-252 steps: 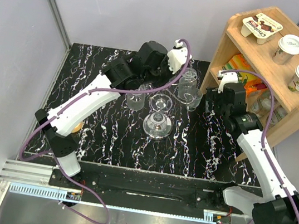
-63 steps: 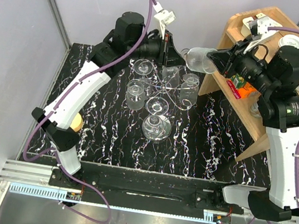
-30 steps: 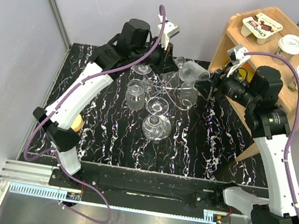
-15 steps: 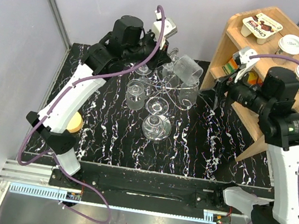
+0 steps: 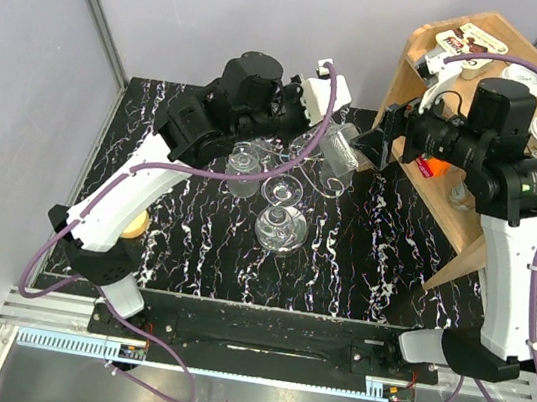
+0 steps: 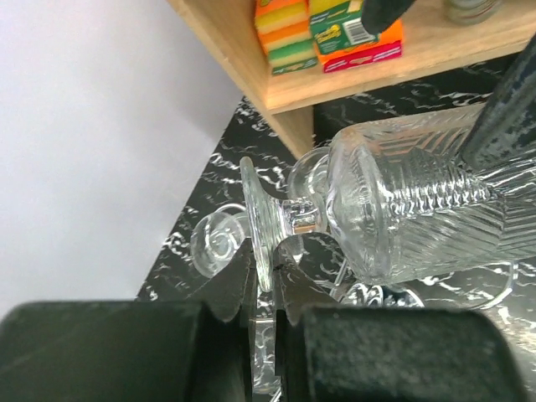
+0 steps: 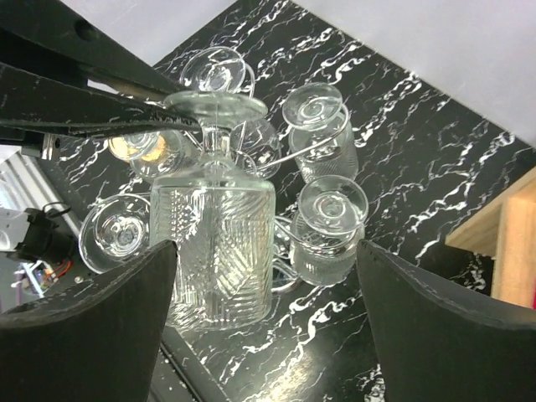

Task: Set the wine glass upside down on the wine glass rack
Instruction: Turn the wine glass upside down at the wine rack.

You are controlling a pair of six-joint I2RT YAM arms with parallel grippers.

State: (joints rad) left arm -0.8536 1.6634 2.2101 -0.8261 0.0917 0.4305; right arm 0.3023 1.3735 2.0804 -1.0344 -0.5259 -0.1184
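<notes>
The ribbed clear wine glass (image 5: 340, 149) hangs tilted in the air above the wine glass rack (image 5: 282, 228), a chrome wire stand with a round mirror base. My left gripper (image 6: 266, 268) is shut on the edge of the glass's foot (image 6: 258, 222), with the bowl (image 6: 410, 201) pointing right. In the right wrist view the bowl (image 7: 219, 251) lies between the fingers of my right gripper (image 7: 266, 322) without touching them. The jaws stand wide open. From above, my right gripper (image 5: 373, 141) sits just right of the bowl.
Several small glasses (image 7: 331, 218) hang upside down on the rack's arms. A wooden shelf unit (image 5: 519, 148) stands at the right, with lidded cups (image 5: 521, 82), a snack pack (image 5: 470, 39) and sponges (image 6: 285, 33). A round yellowish object (image 5: 133, 226) lies near the left arm.
My right gripper has opened, let go of the bowl and drawn back to the right. The left arm has shifted right over the rack, holding the glass by its foot.
</notes>
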